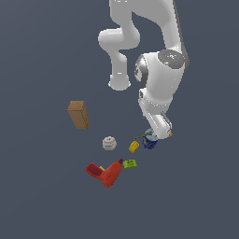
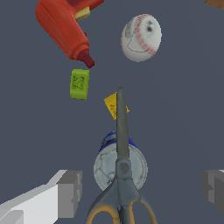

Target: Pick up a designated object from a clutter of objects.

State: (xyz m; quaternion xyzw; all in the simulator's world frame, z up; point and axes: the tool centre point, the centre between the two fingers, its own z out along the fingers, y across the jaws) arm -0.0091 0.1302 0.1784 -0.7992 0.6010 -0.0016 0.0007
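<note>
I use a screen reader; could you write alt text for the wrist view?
Between the open gripper fingers, scissors with orange-yellow handles lie across a blue can, blades pointing toward a yellow block. Beyond are a green-yellow piece, red power drill and white baseball.

Plain dark slate-grey floor (image 1: 42, 205) fills whole frame in both views, uniform, no texture or seams. No walls, furniture, windows visible. Even flat light, faint shadows.
</note>
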